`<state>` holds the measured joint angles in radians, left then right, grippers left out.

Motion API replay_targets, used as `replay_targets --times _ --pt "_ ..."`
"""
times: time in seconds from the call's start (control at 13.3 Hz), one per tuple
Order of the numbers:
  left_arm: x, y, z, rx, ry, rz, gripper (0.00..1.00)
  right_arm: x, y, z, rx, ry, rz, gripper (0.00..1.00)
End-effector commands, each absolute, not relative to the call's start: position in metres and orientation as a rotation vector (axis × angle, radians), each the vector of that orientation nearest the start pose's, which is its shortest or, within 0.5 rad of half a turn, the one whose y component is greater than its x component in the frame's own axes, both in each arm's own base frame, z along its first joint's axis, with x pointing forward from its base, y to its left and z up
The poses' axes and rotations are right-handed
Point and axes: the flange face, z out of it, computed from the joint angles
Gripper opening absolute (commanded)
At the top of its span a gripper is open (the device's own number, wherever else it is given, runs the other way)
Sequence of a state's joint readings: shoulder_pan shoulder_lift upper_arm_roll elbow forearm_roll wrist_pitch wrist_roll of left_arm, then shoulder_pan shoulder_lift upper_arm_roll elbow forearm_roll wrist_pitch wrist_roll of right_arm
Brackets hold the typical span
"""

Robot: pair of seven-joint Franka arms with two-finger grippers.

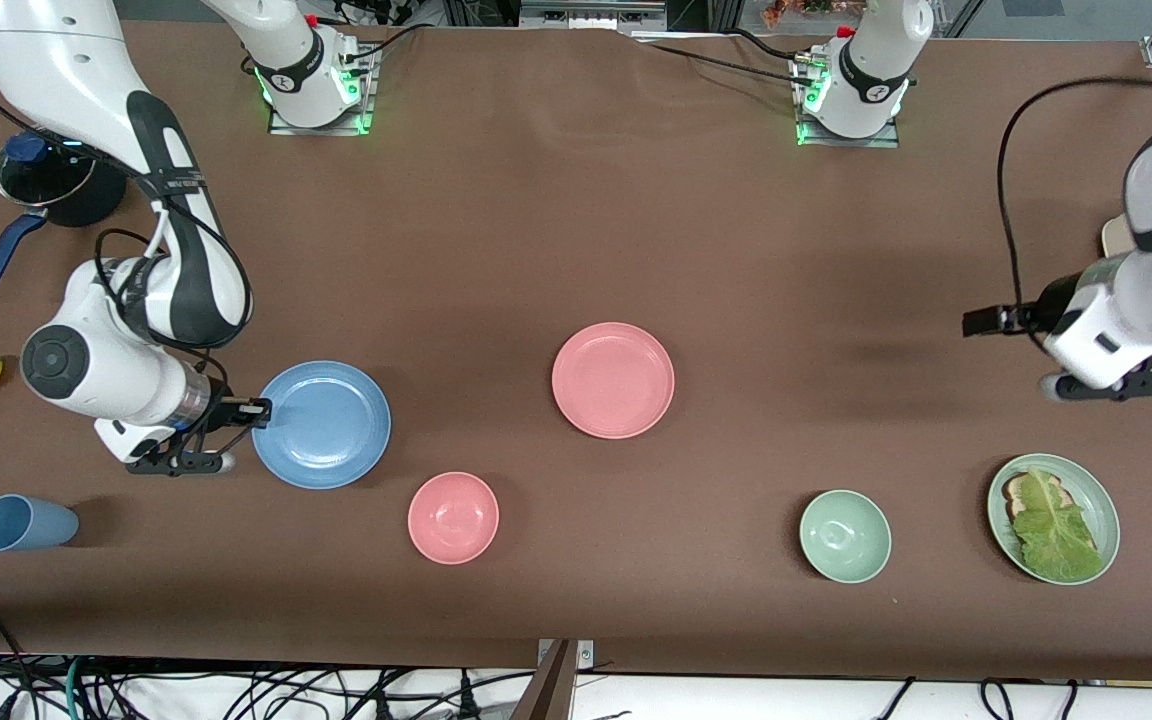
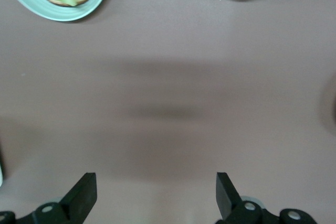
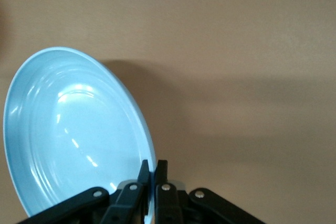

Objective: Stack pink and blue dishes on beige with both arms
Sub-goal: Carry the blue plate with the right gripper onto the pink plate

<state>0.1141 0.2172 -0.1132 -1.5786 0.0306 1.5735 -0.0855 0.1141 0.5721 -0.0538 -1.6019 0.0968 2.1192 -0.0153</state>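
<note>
You had the right gripper (image 1: pixel 248 408) clamped on the blue plate's (image 1: pixel 326 425) rim, the plate beside the pink plate (image 1: pixel 613 380) toward the right arm's end. The left gripper (image 2: pixel 156 192) hung spread wide (moving). Beige plate (image 1: pixel 1116 235) barely showed; carrying there seemed next.

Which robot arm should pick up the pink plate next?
Left, probably. The left gripper is open and empty over bare table, while the right gripper is shut on the blue plate. The pink plate lies untouched between them.
</note>
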Motion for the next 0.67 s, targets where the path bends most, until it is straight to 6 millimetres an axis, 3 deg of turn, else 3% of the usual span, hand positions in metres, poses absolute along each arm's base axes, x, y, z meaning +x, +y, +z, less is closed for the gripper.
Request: replay_targets --times 0.0,0.15,0.3,0.6 --pt "0.576 0.01 0.539 -3.09 -0.117 0.272 1.0 0.693 0.079 0.327 -3.072 -0.117 0.095 0.0" --pt "0.566 0.01 0.561 -3.097 -0.11 0.242 1.0 0.694 0.104 0.344 -3.07 -0.134 0.082 0.0" --pt "0.563 0.008 0.577 -3.141 -0.123 0.237 1.0 0.69 0.146 0.358 -3.053 -0.107 0.064 0.0" --pt "0.563 0.019 0.601 -3.199 -0.17 0.19 1.0 0.658 0.262 0.366 -2.999 0.077 0.094 0.0"
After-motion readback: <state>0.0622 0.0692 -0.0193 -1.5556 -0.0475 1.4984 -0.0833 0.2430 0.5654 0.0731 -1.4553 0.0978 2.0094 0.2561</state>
